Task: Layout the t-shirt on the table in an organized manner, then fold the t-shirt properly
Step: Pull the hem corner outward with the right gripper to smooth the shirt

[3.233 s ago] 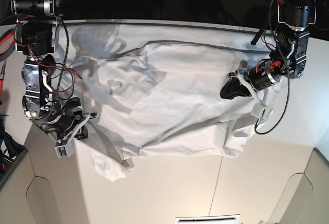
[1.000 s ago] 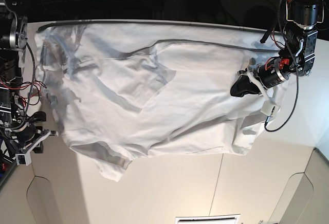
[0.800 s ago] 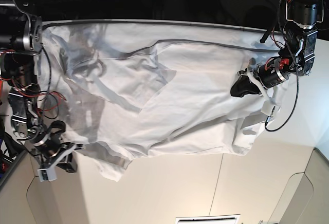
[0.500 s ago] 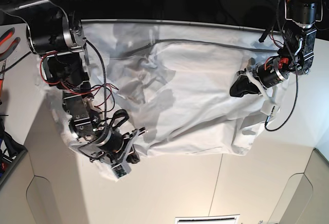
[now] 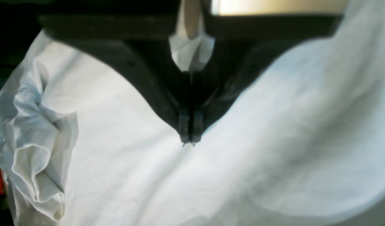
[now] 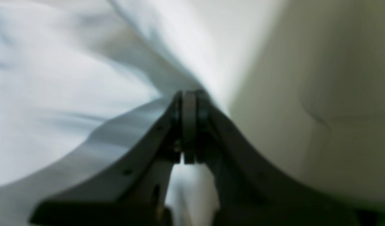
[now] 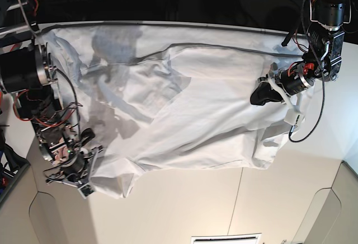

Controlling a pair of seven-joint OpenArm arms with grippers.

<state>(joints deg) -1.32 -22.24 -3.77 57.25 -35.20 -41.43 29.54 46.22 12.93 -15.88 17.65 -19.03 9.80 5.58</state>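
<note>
Right arm (image 7: 70, 163) swung outward; both jaws stay shut.

The t-shirt (image 7: 190, 104) is seen as soft, matt white cloth, creased and wrinkled. The surface (image 7: 184, 210) is shown smooth, matt off-white. Matt black plastic forms the right tool (image 6: 188, 103).

bright overhead light; wrist views seemingly motion-blurred.
</note>
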